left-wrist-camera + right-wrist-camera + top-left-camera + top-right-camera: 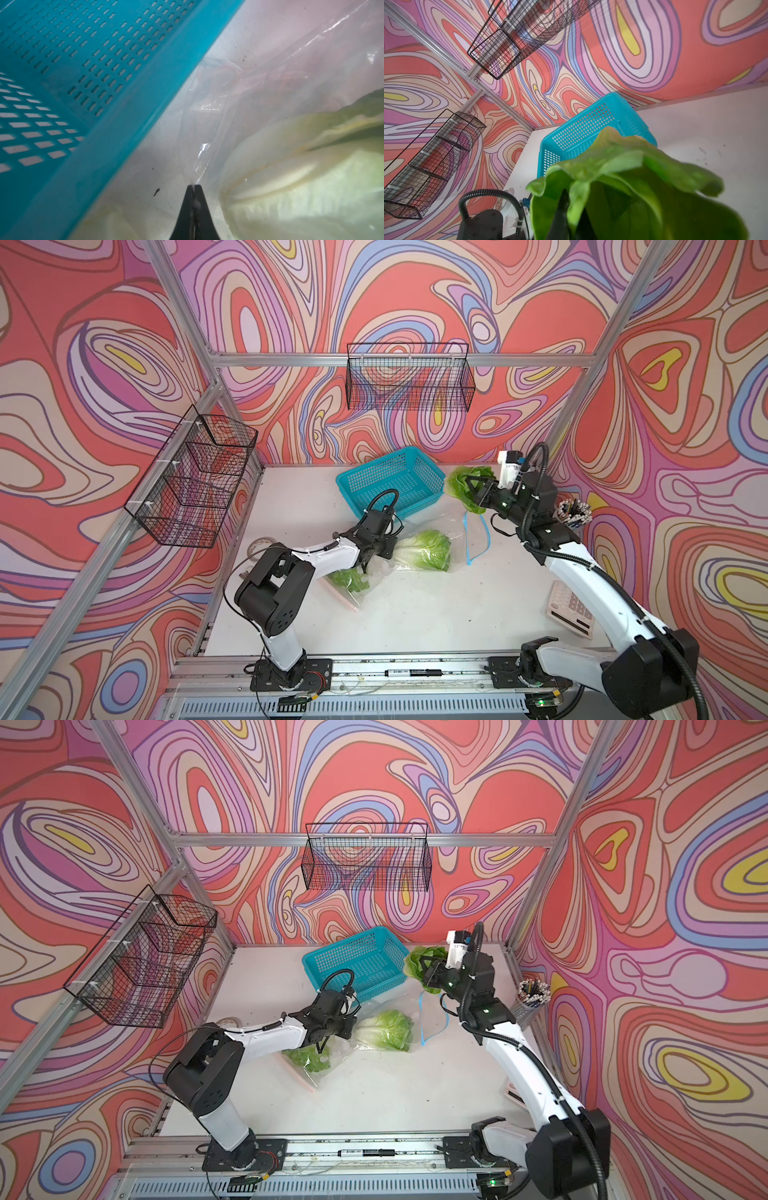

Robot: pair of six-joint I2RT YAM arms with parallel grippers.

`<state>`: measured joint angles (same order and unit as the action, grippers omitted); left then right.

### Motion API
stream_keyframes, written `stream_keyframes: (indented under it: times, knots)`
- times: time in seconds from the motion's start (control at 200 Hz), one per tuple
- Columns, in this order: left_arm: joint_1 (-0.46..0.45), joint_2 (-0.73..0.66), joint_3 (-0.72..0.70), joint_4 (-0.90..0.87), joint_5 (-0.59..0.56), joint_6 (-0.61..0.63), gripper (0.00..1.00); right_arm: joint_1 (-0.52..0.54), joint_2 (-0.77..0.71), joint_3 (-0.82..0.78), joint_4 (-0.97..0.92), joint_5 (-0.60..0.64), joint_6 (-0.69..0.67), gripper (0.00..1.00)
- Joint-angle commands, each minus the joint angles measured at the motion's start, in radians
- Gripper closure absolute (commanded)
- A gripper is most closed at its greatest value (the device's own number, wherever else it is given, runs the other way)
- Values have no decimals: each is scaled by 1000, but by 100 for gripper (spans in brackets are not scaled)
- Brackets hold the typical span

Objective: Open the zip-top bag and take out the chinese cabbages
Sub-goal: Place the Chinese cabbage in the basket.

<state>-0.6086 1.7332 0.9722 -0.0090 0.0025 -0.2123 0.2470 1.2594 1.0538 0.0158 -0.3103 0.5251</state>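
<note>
We count three chinese cabbages [424, 549]. The held cabbage [455, 487] hangs at the back right, just beside the teal basket [374, 463], with a leaf clamped in the right gripper [471, 489]. The middle cabbage [386, 1029] lies on the table [415, 614] inside the clear zip-top bag [459, 531], whose blue zip edge gapes. The third cabbage [349, 578] lies under clear film below the left arm. The left gripper [366, 564] is clenched on a fold of the middle cabbage's bag.

Around them we count one teal basket, two wire baskets [409, 377] on the walls, one pen cup [575, 510], one calculator [571, 610] and one tape roll [259, 546].

Only the left wrist view shows film caught between the fingertips [187, 199]. Only the right wrist view shows the leaf between the dark fingers [560, 207]. Only the top views show all three heads together.
</note>
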Motion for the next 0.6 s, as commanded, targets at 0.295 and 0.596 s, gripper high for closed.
stream_keyframes:
  times: [0.295, 0.596]
  knots:
    - [6, -8, -1, 13, 17, 24, 100, 137, 418, 282, 222, 38, -47, 100]
    - [6, -4, -2, 23, 34, 27, 100, 154, 679, 426, 312, 89, -39, 100]
